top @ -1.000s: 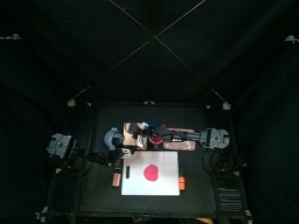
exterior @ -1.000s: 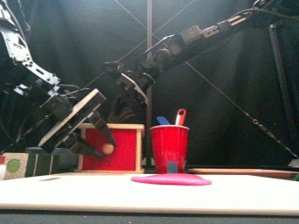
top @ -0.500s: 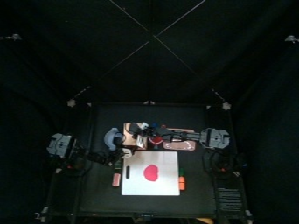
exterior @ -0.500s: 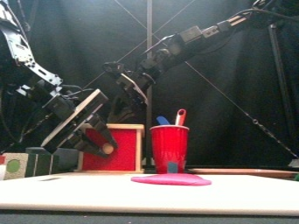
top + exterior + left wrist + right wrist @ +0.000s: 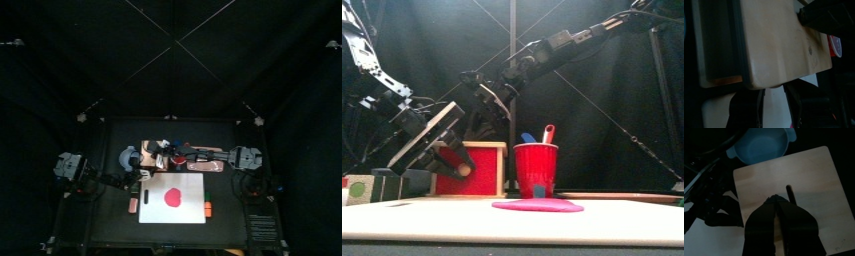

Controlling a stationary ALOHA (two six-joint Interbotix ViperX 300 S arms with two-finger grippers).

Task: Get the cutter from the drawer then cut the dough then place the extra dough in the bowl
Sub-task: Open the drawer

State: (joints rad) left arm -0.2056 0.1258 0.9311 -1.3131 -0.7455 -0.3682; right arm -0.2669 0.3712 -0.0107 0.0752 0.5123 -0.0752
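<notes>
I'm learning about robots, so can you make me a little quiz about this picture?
1. What lies on the white cutting board?
A) red dough
B) a sushi roll
C) a marker pen
2. True or false: the red cup holds two toy knives.
3. Fill in: the right gripper is over the pale wooden ___.
Key: 1 A; 2 true; 3 box, the wooden box.

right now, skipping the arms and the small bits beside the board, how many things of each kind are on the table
cutting board: 1
dough disc: 1
wooden box: 1
red cup: 1
knives: 2 (blue knife, red knife)
bowl: 1
tray: 1
total: 8
</notes>
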